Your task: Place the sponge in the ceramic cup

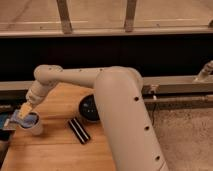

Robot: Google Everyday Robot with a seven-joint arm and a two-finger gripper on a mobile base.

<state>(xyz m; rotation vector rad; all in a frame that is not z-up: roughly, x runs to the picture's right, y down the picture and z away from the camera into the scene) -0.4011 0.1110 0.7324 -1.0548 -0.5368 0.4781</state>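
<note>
The ceramic cup (34,129), small, pale and tapered, stands upright on the desk (55,145). The sponge (19,119), a light-blue soft pad, sits at the cup's rim, overhanging its left side. The gripper (24,110) hangs just above the cup, at the sponge.

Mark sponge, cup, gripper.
sponge (24,118): camera view, blue top face.
cup (34,129): camera view, white outer wall.
gripper (26,108): camera view, tip, at the sponge above the cup.
</note>
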